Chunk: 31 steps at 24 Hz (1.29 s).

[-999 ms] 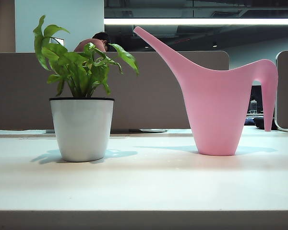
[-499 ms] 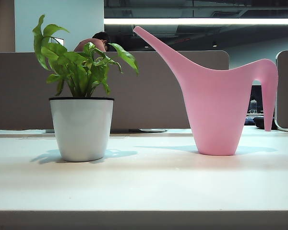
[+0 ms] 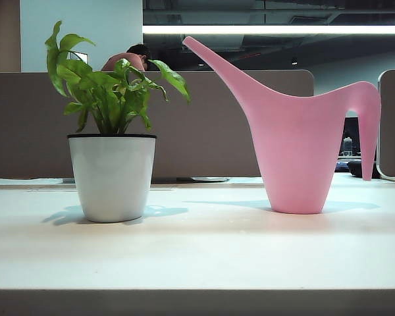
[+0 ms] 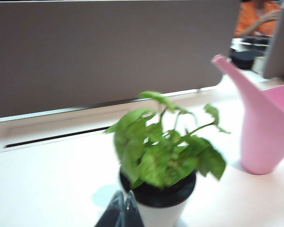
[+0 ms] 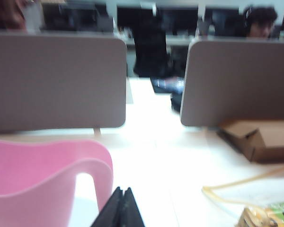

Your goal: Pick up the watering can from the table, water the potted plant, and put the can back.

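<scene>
Pink watering can (image 3: 296, 155) stood upright toward table (image 3: 197, 253) right edge | potted plant (image 3: 112, 141) toward left edge | left gripper (image 4: 124, 208) pinched together in front of plant | right gripper (image 5: 122, 203) pinched together, empty, beside can handle

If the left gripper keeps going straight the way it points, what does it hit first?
Probably the round white pot with bright green leafy plant, directly ahead of the shut left gripper; depth is unclear.

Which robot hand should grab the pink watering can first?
The right hand. It is shut, close behind the watering can, beside its handle. The left hand, also shut, is by the potted plant, farther from the can.
</scene>
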Tool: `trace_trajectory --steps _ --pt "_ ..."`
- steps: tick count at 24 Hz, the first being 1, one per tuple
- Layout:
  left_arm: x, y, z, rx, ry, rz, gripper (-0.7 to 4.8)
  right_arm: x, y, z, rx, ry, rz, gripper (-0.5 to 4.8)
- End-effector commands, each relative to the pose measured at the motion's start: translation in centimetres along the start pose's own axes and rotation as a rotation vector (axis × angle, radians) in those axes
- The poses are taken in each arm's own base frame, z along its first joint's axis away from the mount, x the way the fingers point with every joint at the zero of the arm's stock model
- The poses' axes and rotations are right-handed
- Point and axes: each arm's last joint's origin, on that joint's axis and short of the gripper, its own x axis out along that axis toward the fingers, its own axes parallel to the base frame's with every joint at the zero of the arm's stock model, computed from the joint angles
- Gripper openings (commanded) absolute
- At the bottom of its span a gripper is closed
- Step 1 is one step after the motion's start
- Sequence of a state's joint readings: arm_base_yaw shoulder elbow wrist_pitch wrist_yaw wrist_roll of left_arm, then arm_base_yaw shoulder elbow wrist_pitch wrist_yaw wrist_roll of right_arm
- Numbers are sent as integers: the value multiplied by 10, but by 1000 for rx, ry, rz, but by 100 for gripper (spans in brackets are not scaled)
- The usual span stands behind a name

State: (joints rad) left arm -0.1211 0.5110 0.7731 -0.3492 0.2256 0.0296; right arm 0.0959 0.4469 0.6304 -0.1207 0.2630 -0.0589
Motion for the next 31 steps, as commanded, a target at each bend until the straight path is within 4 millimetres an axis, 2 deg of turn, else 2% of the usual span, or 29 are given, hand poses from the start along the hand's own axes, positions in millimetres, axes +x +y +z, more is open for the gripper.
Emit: trace_trajectory --steps 1,4,9,16,20,21,22,23,24,31 --pt "10 1 11 -8 45 -54 -5 15 4 5 -25 72 -3 -6" --pt "16 2 17 -4 97 -78 -5 30 8 5 -49 165 15 -6" --pt "19 -4 17 45 109 -130 -5 70 22 -13 -83 362 108 10" --pt "20 -14 17 58 112 -213 -5 101 33 -40 -103 474 135 181" --pt "20 -15 17 59 111 -220 -5 113 36 -48 -107 492 134 196" --pt "20 -15 17 59 111 -220 -5 114 37 -50 -108 496 135 226" --pt "20 -15 17 59 111 -219 -5 117 37 -52 -109 503 135 279" --pt "20 -15 17 59 111 -219 -5 121 39 -56 -112 511 133 361" --pt "20 -15 17 60 111 -216 -5 126 40 -60 -113 509 124 406" --pt "20 -15 17 60 110 -215 -5 145 31 -75 -82 422 41 409"
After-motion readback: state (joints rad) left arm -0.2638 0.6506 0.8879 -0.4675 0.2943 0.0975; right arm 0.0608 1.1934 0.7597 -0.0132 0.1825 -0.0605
